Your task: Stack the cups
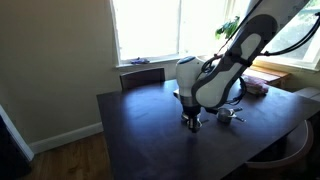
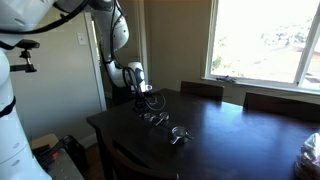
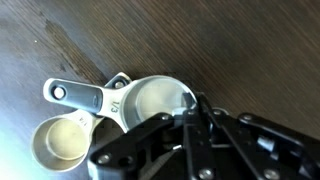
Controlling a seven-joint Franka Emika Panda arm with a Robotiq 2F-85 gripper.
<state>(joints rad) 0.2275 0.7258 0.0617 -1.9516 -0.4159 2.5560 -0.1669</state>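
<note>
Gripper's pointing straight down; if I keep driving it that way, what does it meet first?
Likely the table or the smaller measuring cup: the gripper is shut on the larger one's rim, above the dark table.

In the wrist view, the bare dark wooden table [image 3: 200, 40] lies open from 11 through 3 o'clock of the large shiny silver measuring cup [image 3: 150, 100]. A smaller silver measuring cup [image 3: 60, 142] crowds its 8 o'clock, with the handles meeting between them. In an exterior view, another silver cup [image 1: 226, 117] sits apart at 3 o'clock of the black gripper [image 1: 190, 122], and a dark wooden chair [image 1: 143, 76] lines the table's far edge.
</note>
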